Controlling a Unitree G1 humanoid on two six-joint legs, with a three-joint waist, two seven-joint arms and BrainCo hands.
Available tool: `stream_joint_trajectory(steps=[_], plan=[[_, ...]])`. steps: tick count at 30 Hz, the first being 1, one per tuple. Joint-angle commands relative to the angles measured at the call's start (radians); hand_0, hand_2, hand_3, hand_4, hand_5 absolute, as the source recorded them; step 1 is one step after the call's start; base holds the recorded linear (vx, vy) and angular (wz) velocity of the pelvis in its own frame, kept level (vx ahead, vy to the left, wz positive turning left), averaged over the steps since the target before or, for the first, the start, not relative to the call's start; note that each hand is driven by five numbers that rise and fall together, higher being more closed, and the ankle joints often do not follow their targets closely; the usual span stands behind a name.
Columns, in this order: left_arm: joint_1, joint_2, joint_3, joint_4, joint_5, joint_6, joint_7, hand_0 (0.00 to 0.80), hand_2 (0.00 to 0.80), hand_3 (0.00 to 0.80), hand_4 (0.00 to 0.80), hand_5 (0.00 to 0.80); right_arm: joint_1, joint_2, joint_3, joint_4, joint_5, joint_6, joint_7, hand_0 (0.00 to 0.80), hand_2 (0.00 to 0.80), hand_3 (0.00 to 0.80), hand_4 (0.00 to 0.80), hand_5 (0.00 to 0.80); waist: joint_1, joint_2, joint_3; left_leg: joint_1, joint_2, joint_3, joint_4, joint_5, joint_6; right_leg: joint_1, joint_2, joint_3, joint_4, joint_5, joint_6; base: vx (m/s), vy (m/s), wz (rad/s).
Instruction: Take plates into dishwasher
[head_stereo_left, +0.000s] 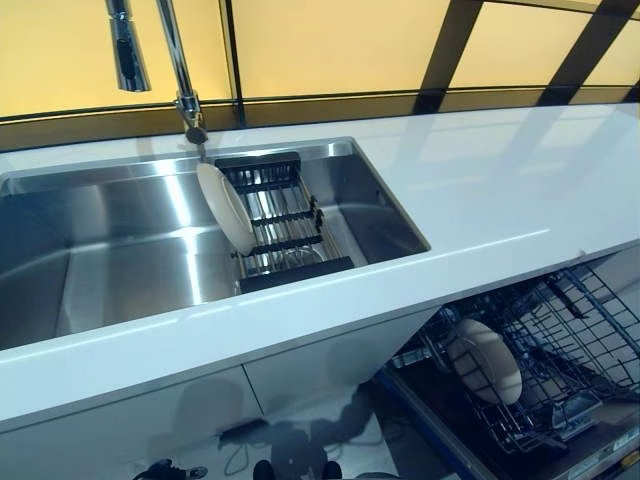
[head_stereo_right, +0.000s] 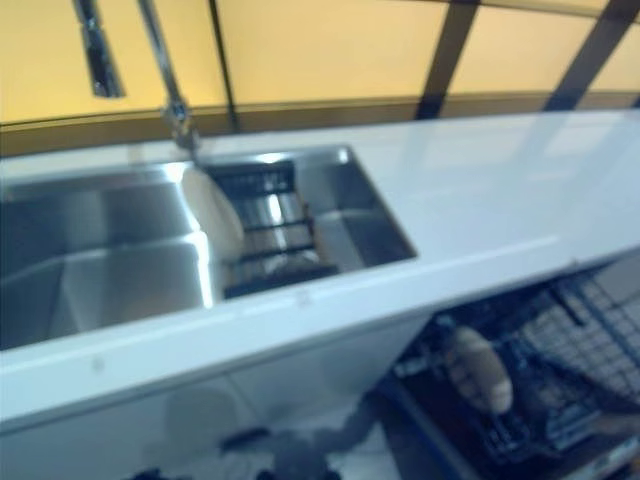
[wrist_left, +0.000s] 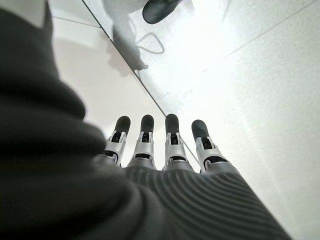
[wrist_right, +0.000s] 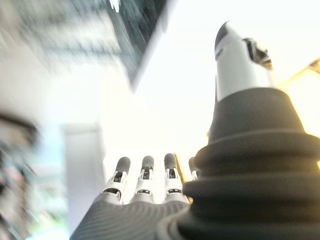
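Partway: one plate (head_stereo_left: 485, 360) racked in open dishwasher basket (head_stereo_left: 590, 330), one plate (head_stereo_left: 225, 207) left upright in sink rack (head_stereo_left: 285, 225); left hand (wrist_left: 165, 150) and right hand (wrist_right: 145, 182) both straight-fingered, empty, away from counter.

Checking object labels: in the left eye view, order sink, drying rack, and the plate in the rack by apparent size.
1. Sink
2. Drying rack
3. Plate, standing on edge in the rack; it looks smallest.
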Motion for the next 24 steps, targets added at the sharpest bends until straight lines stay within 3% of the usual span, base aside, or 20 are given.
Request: stream_joint_trajectory(steps=[1, 6, 12, 24], plan=[[-0.014, 0.062, -0.034, 0.025, -0.041, -0.011, 0.023, 0.0, 0.0, 0.0, 0.0, 0.0, -0.243, -0.064, 0.19, -0.052, 0.01, -0.129, -0.131, 0.0, 0.0, 0.0, 0.0, 0.0, 0.076, -0.045, -0.024, 0.039, 0.042, -0.039, 0.004, -0.065, -0.041, -0.032, -0.072, -0.023, 0.001, 0.045, 0.139, 0.001, 0.021, 0.14], [-0.002, 0.045, -0.041, 0.007, -0.049, 0.002, 0.024, 0.0, 0.0, 0.0, 0.0, 0.0, -0.497, -0.015, 0.444, -0.114, -0.056, -0.271, -0.228, 0.0, 0.0, 0.0, 0.0, 0.0, 0.106, -0.034, -0.036, 0.028, 0.031, -0.068, 0.001, -0.061, -0.043, -0.023, -0.077, -0.053, -0.002, 0.036, 0.137, 0.017, 0.031, 0.22], [0.005, 0.029, -0.035, -0.006, -0.053, 0.031, 0.032, 0.0, 0.0, 0.0, 0.0, 0.0, -0.537, 0.076, 0.49, -0.227, -0.117, -0.377, -0.299, 0.0, 0.0, 0.0, 0.0, 0.0, 0.146, -0.03, -0.04, 0.011, 0.019, -0.102, -0.003, -0.056, -0.043, -0.015, -0.086, -0.092, -0.002, 0.029, 0.14, 0.025, 0.03, 0.21], [0.029, 0.045, -0.016, -0.027, -0.071, 0.059, 0.058, 0.0, 0.0, 0.0, 0.0, 0.0, -0.682, 0.16, 0.645, -0.374, -0.607, -0.429, -0.371, 0.0, 0.0, 0.0, 0.0, 0.0, 0.21, -0.058, -0.005, -0.039, 0.009, -0.174, -0.003, -0.036, -0.038, -0.025, -0.092, -0.136, -0.002, 0.038, 0.147, 0.022, 0.006, 0.19]])
